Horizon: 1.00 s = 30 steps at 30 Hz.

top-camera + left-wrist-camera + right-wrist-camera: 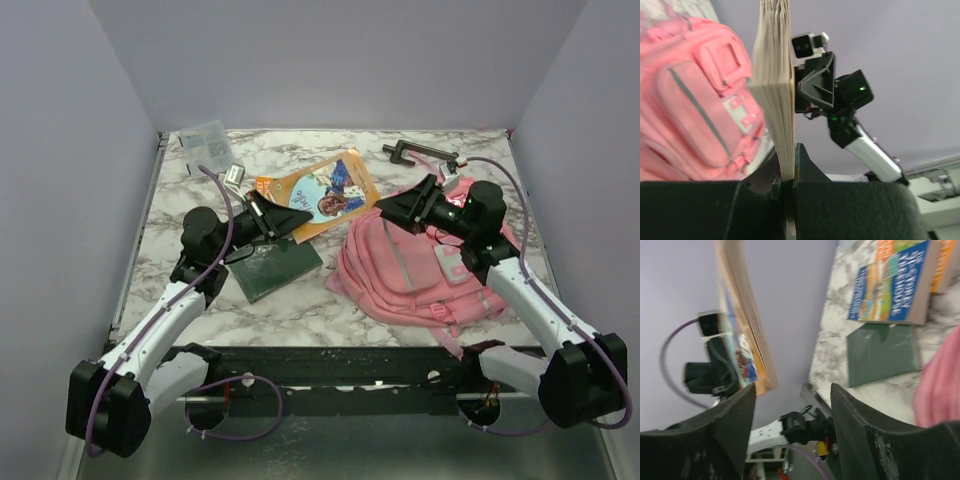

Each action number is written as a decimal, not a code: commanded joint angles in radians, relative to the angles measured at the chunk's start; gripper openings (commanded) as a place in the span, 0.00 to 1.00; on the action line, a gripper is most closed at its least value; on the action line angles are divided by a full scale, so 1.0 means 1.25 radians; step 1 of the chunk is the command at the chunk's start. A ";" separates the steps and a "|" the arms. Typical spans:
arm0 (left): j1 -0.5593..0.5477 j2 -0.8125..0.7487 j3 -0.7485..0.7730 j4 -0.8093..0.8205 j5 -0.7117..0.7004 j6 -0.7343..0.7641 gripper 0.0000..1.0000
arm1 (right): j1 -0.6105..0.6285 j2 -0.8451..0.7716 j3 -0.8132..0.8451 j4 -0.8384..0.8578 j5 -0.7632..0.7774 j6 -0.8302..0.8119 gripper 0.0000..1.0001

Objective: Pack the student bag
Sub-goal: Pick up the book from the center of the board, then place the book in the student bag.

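The student bag (415, 268) is a pink backpack lying on the right of the marble table, also in the left wrist view (695, 100) and at the right wrist view's edge (942, 375). My left gripper (292, 220) is shut on the edge of a picture book (330, 188), held up off the table. Its page block (775, 85) runs up from between the fingertips (788, 172). My right gripper (388, 206) hovers at the bag's upper left, open and empty (792, 410), facing the held book (742, 330).
A dark green notebook (275, 265) lies under my left wrist. A second, blue-and-orange book (895, 282) lies flat beside it. A clear plastic box (205, 142) and a black handle-like object (420, 152) sit along the back.
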 commanded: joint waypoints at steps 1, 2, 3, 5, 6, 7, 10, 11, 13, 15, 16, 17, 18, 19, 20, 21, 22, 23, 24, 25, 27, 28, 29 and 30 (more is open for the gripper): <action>0.064 -0.093 0.118 -0.305 -0.052 0.290 0.00 | 0.001 -0.010 0.096 -0.460 0.130 -0.328 0.68; 0.078 -0.108 0.144 -0.396 -0.080 0.350 0.00 | 0.001 -0.013 0.099 -0.497 0.160 -0.370 0.69; 0.088 -0.123 0.174 -0.467 -0.119 0.415 0.00 | 0.002 -0.017 0.098 -0.531 0.183 -0.398 0.70; 0.100 -0.144 0.218 -0.577 -0.194 0.530 0.00 | 0.010 -0.019 0.094 -0.569 0.210 -0.442 0.71; 0.103 -0.149 0.236 -0.620 -0.223 0.588 0.00 | 0.021 -0.018 0.096 -0.587 0.238 -0.461 0.70; 0.103 -0.152 0.254 -0.656 -0.261 0.630 0.00 | 0.046 -0.017 0.099 -0.602 0.267 -0.473 0.70; 0.105 -0.150 0.283 -0.728 -0.329 0.727 0.00 | 0.143 0.000 0.125 -0.638 0.388 -0.504 0.68; 0.106 -0.149 0.290 -0.745 -0.335 0.744 0.00 | 0.177 0.015 0.140 -0.653 0.427 -0.519 0.67; 0.106 -0.144 0.304 -0.763 -0.319 0.779 0.00 | 0.244 0.058 0.181 -0.684 0.499 -0.546 0.65; 0.106 -0.144 0.309 -0.770 -0.303 0.793 0.00 | 0.304 0.110 0.213 -0.709 0.559 -0.566 0.64; 0.106 -0.146 0.307 -0.771 -0.301 0.793 0.00 | 0.332 0.133 0.225 -0.713 0.570 -0.573 0.63; 0.106 -0.149 0.303 -0.769 -0.300 0.792 0.00 | 0.348 0.160 0.233 -0.715 0.612 -0.580 0.62; 0.106 -0.150 0.296 -0.766 -0.299 0.794 0.00 | 0.366 0.184 0.243 -0.722 0.642 -0.584 0.60; 0.106 -0.154 0.290 -0.765 -0.301 0.795 0.00 | 0.379 0.201 0.251 -0.723 0.676 -0.586 0.57; 0.106 -0.155 0.283 -0.763 -0.304 0.798 0.00 | 0.389 0.218 0.256 -0.721 0.692 -0.590 0.50; 0.106 -0.158 0.275 -0.761 -0.309 0.800 0.00 | 0.396 0.233 0.262 -0.718 0.695 -0.591 0.44; 0.106 -0.160 0.268 -0.759 -0.311 0.798 0.00 | 0.401 0.248 0.267 -0.715 0.693 -0.590 0.41; 0.106 -0.160 0.264 -0.759 -0.306 0.796 0.00 | 0.408 0.259 0.272 -0.710 0.694 -0.589 0.41; 0.106 -0.159 0.262 -0.757 -0.292 0.793 0.00 | 0.415 0.273 0.275 -0.705 0.698 -0.589 0.41; 0.106 -0.156 0.259 -0.752 -0.277 0.791 0.00 | 0.423 0.285 0.279 -0.702 0.708 -0.589 0.41; 0.106 -0.149 0.258 -0.745 -0.247 0.789 0.00 | 0.433 0.313 0.285 -0.698 0.725 -0.596 0.43; 0.106 -0.145 0.259 -0.744 -0.241 0.787 0.00 | 0.436 0.324 0.287 -0.700 0.745 -0.598 0.44; 0.106 -0.144 0.259 -0.744 -0.238 0.787 0.00 | 0.439 0.335 0.287 -0.700 0.757 -0.601 0.44; 0.106 -0.144 0.258 -0.745 -0.238 0.786 0.00 | 0.441 0.343 0.287 -0.698 0.765 -0.607 0.44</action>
